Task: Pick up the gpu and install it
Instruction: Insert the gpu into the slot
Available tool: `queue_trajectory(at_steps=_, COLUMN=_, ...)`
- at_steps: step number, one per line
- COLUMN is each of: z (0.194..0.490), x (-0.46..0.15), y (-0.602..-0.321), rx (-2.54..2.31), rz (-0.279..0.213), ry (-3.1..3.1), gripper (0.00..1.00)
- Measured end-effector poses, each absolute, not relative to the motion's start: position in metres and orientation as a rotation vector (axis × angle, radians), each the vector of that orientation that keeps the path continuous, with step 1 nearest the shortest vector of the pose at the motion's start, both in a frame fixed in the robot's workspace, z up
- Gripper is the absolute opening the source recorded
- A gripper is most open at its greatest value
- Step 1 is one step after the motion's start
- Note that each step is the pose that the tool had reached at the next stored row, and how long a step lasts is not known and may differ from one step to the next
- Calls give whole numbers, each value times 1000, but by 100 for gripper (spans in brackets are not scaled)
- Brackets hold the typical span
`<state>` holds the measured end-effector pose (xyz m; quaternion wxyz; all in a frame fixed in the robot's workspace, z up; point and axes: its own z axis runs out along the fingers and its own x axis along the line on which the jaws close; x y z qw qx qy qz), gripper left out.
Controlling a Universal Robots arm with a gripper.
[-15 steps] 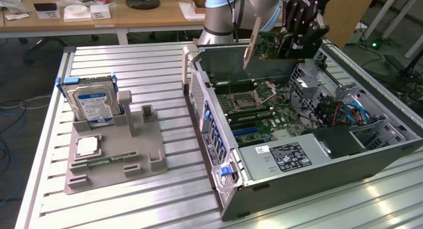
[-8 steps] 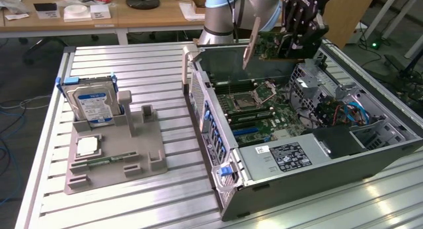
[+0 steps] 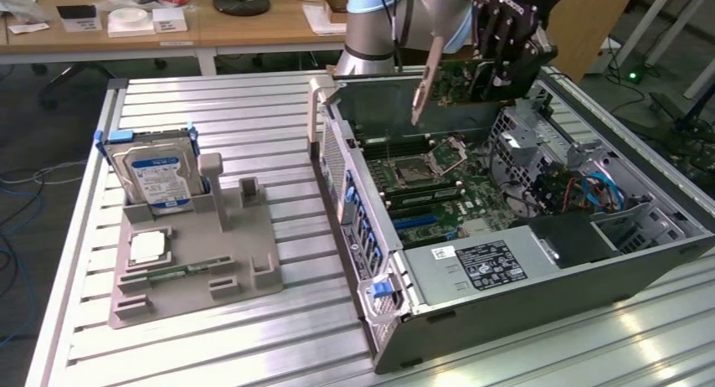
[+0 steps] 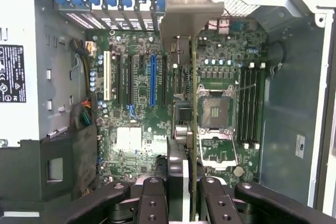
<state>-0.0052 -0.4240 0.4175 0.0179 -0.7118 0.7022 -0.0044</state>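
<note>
My gripper [image 3: 490, 72] is shut on the gpu [image 3: 450, 79], a flat green-and-dark circuit card with a pale metal bracket [image 3: 426, 84] at one end. The card hangs upright above the back of the open computer case [image 3: 369, 261], clear of the motherboard [image 3: 438, 190]. In the wrist view the gpu [image 4: 193, 103] appears edge-on as a thin line, its bracket [image 4: 186, 9] at the far end. It is clamped between my black fingers [image 4: 155, 200]. It hangs beside the CPU socket [image 4: 215, 111], apart from the blue expansion slot [image 4: 153, 80].
A grey fixture [image 3: 240, 261] on the slatted table holds a silver hard drive [image 3: 156, 173], a CPU chip [image 3: 149, 246] and a green memory stick [image 3: 179, 271]. Inside the case are a power supply [image 3: 480, 265], blue cables [image 3: 598, 190] and memory slots [image 4: 251, 106].
</note>
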Motion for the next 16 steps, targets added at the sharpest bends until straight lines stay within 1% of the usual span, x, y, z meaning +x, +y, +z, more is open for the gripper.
queue_trajectory(at_steps=5, z=412, x=-6, y=-424, rx=-2204, rz=-30, ry=2173, gripper=28)
queue_trajectory(at_steps=16, z=397, x=-6, y=-423, rx=-2146, rz=-33, ry=2228, gripper=28)
